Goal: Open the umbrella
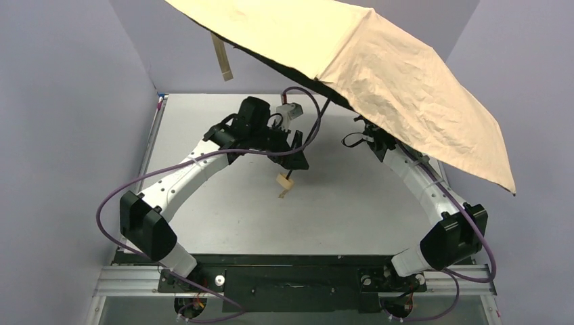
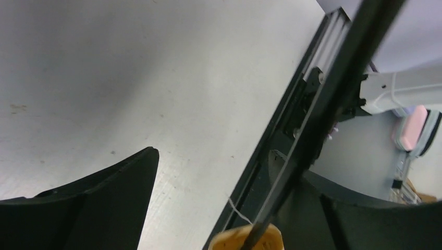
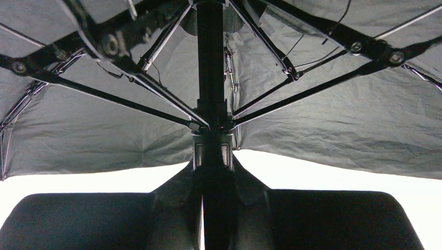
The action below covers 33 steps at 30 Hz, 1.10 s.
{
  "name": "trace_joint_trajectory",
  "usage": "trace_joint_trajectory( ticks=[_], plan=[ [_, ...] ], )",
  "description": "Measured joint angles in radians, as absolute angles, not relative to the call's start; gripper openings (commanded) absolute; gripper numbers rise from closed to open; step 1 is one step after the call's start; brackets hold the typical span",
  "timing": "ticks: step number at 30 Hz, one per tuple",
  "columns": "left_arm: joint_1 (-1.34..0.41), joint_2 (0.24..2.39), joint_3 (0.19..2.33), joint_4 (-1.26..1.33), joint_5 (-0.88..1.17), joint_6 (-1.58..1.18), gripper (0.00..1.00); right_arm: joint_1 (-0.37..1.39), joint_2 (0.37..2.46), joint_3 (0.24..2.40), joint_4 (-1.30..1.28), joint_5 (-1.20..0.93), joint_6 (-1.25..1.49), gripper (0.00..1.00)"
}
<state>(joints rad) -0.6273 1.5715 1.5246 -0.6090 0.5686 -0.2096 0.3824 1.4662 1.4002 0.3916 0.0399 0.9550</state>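
You hold the umbrella (image 1: 406, 88) fully spread over the worktop (image 1: 338, 203), right pincer (image 3: 213, 174) clamped on its shaft (image 1: 318, 122), left pincer (image 1: 296, 159) wide beside the handle (image 1: 284, 180), gripping nothing; opening appears complete, and next calls for closing the left pincer by the handle.

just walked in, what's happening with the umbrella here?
The umbrella is open, canopy spread above the right arm. The right gripper is shut on its shaft just under the ribs, holding it up. The left gripper is open, straddling the shaft near the tan handle, not gripping.
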Motion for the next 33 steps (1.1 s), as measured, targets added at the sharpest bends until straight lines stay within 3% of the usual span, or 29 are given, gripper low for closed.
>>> trace_joint_trajectory(
  ticks=[3,7,11,19,25,30,33],
  plan=[
    [-0.664,1.578,1.5,-0.61,0.59,-0.205,0.59,0.399,1.45,1.39,0.391,0.045,0.958,0.0],
    [-0.715,1.567,1.391,-0.584,0.612,-0.203,0.27,0.406,1.444,1.385,0.383,0.052,0.947,0.0],
    [-0.729,1.519,1.294,-0.514,0.639,-0.177,0.13,0.414,1.454,1.375,0.326,0.04,0.924,0.0],
    [-0.749,1.474,1.229,-0.463,0.612,-0.17,0.0,0.405,1.492,1.414,0.244,0.021,0.921,0.0],
    [-0.739,1.501,1.229,-0.409,0.602,-0.19,0.0,0.398,1.546,1.494,0.196,0.03,0.894,0.0],
    [-0.736,1.518,1.231,-0.376,0.595,-0.196,0.0,0.396,1.566,1.531,0.149,0.094,0.867,0.12],
    [-0.733,1.522,1.231,-0.355,0.585,-0.198,0.0,0.39,1.581,1.56,0.137,0.148,0.859,0.13]
  ],
)
